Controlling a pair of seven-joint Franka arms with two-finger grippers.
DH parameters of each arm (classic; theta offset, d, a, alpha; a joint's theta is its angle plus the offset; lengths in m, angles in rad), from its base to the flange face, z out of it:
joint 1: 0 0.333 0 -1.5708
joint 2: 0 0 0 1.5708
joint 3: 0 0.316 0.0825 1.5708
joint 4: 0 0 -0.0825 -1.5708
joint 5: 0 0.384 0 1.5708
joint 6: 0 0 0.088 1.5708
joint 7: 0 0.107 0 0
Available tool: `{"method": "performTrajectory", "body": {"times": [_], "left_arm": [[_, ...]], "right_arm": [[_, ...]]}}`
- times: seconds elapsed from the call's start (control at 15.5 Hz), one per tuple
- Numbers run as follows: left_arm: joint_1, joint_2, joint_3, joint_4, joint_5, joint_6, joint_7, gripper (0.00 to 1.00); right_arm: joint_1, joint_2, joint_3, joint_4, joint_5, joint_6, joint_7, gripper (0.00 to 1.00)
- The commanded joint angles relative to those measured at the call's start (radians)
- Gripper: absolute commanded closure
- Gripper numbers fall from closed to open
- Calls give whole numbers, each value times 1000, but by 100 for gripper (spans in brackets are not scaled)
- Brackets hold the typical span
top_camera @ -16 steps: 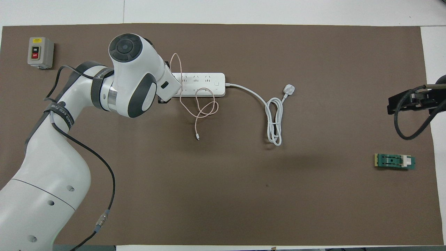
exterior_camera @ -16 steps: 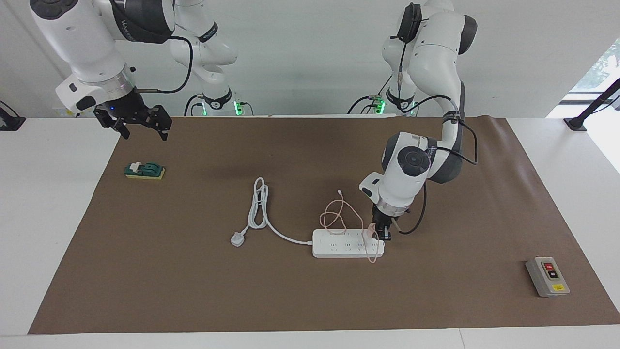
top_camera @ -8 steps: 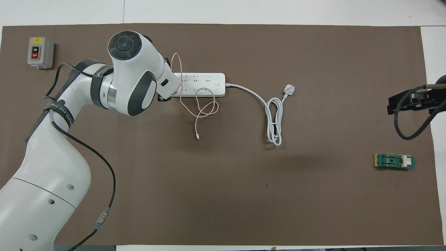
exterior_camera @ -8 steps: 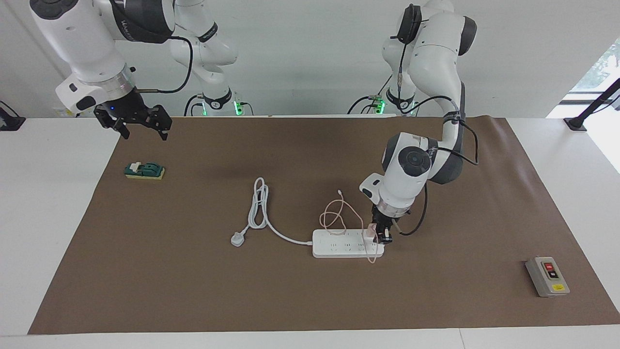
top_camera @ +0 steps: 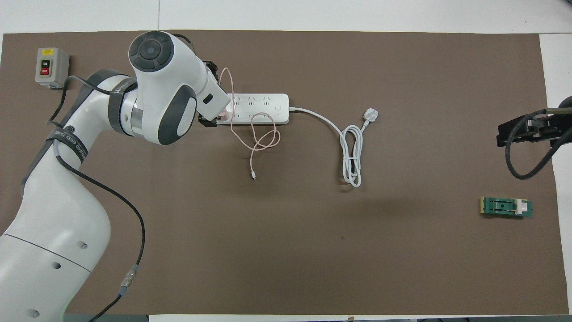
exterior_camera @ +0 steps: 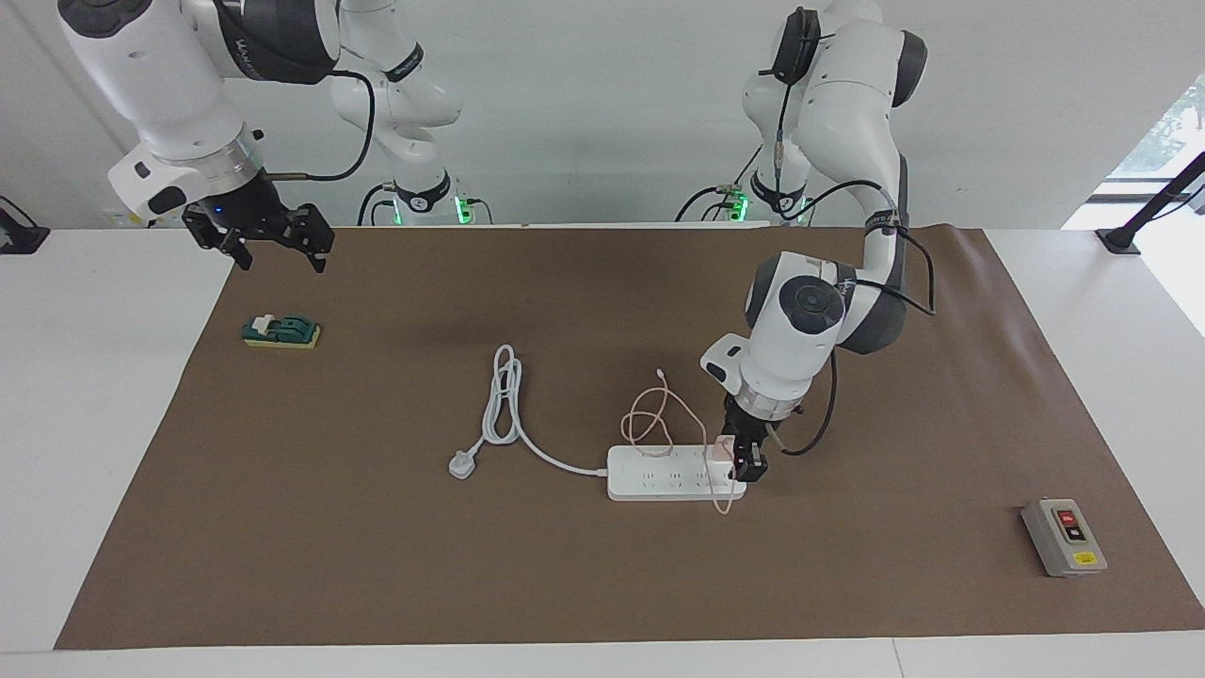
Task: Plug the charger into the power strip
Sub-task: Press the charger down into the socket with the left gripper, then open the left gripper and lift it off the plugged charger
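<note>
Charger (exterior_camera: 722, 451) seemingly seated in power strip (exterior_camera: 659, 483), left gripper (exterior_camera: 746, 460) jaws apart beside it

White table (exterior_camera: 104, 395) under a brown mat (exterior_camera: 377, 556), plain white wall (exterior_camera: 602, 104), bright window (exterior_camera: 1167, 122) toward the left arm's end.

Grey btn box (top_camera: 52, 67): "OFF" on red btn.

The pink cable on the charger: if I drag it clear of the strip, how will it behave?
The thin pink cable lies in loose loops, so probably floppy; it would trail, not slide whole. It runs to the charger on the power strip, so pulling may tug the charger. It looks light.
</note>
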Motion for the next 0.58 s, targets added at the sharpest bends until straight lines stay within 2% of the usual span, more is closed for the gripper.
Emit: {"method": "performTrajectory", "body": {"times": [0.0, 0.32, 0.52], "left_arm": [[17, -37, -3, -19, -11, 7, 16, 0], [58, -114, 0, -54, -10, -13, 8, 0], [97, -154, 1, -52, -11, -70, -9, 0]], "right_arm": [[-10, -19, 9, -20, -3, 8, 9, 0], [-10, -19, 9, -20, -3, 8, 9, 0], [-11, -19, 9, -20, -3, 8, 9, 0]]}}
